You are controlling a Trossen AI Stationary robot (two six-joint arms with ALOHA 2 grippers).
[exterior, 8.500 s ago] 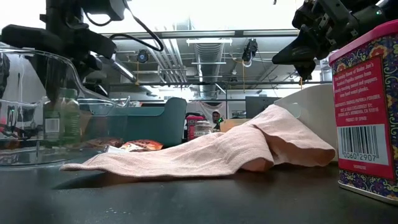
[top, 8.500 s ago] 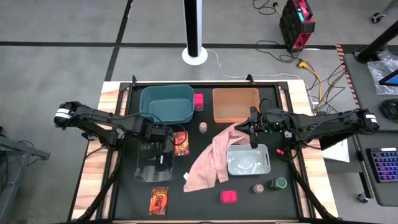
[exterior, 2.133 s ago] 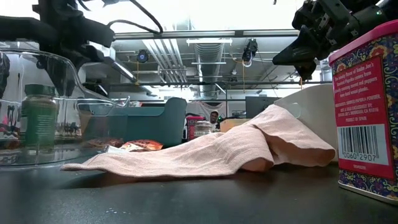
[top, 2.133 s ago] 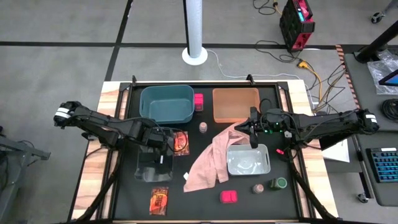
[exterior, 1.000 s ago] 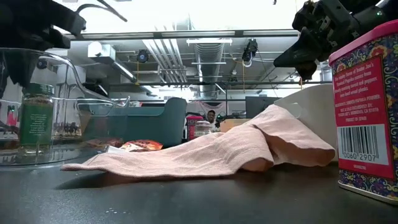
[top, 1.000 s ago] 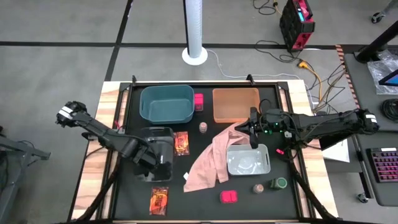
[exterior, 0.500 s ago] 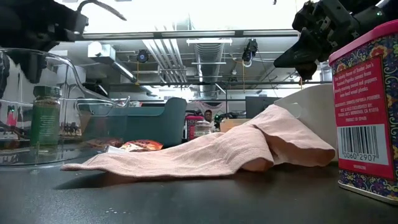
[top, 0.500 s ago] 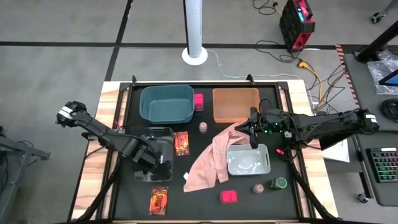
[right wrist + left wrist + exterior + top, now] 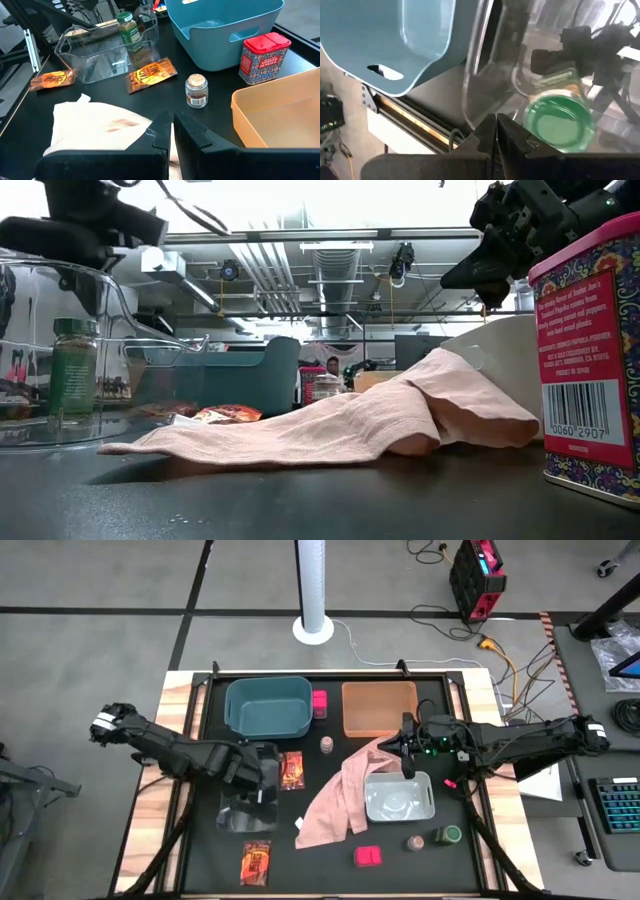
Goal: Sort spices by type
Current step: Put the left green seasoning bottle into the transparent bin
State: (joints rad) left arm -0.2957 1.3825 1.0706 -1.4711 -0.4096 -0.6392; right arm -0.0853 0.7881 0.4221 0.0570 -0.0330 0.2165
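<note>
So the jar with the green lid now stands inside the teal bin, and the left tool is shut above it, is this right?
Not quite: the jar with the green lid stands inside the clear bin, as the right wrist view shows. The teal bin is empty. The left tool is shut above the jar.

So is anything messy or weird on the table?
Yes, one thing: a pink cloth lies crumpled across the middle of the table, and one corner hangs over the rim of the grey bin. It isn't a spice. The green-lidded jar stands upright in the clear bin, and nothing looks spilled.

pink box [image 9: 590, 345], barcode digits "0060 2907"
</note>
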